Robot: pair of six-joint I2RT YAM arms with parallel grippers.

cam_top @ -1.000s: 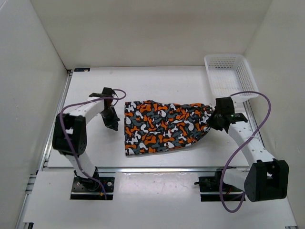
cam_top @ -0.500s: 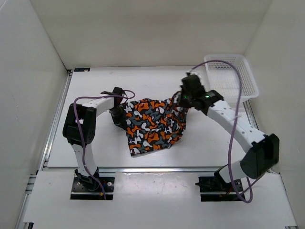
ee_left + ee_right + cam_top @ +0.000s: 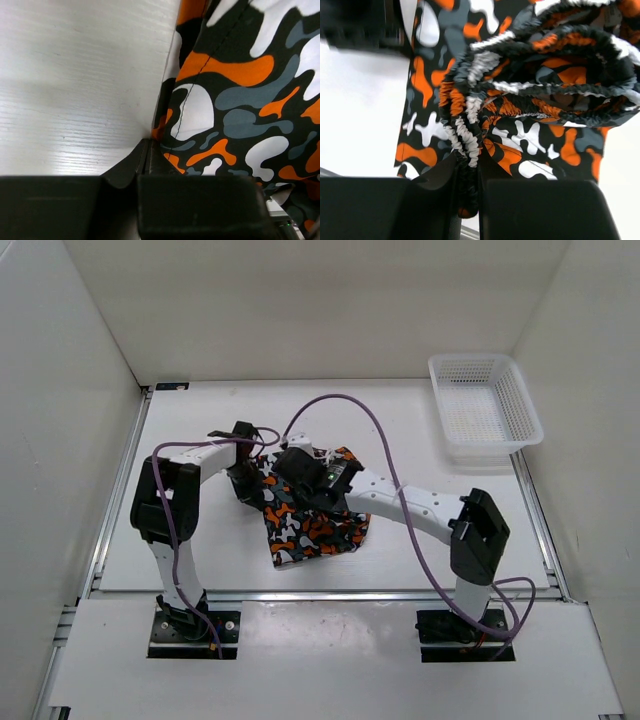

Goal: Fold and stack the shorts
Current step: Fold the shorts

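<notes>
White tabletop [image 3: 200, 550] bears the shorts [image 3: 315, 530], doubled over near its middle, so I judge this mid-fold. My right gripper [image 3: 469, 172] clamps the bunched waistband [image 3: 465, 135], and my left gripper [image 3: 145, 160], close beside, pinches the left edge. Next: lay the waistband flat, then release.

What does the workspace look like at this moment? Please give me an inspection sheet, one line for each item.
Surface: white table, no stains seen.
Job's things: one pair of shorts, partly folded, bunched near the table's middle.
Clutter: white basket at the far right corner, nothing seen inside.
Grippers: left gripper shut on the shorts' left hem; right gripper shut on the gathered waistband.
Cables: purple cables loop along both arms; the right one arches above the table, no snag seen.
Surroundings: plain white walls on three sides.
</notes>
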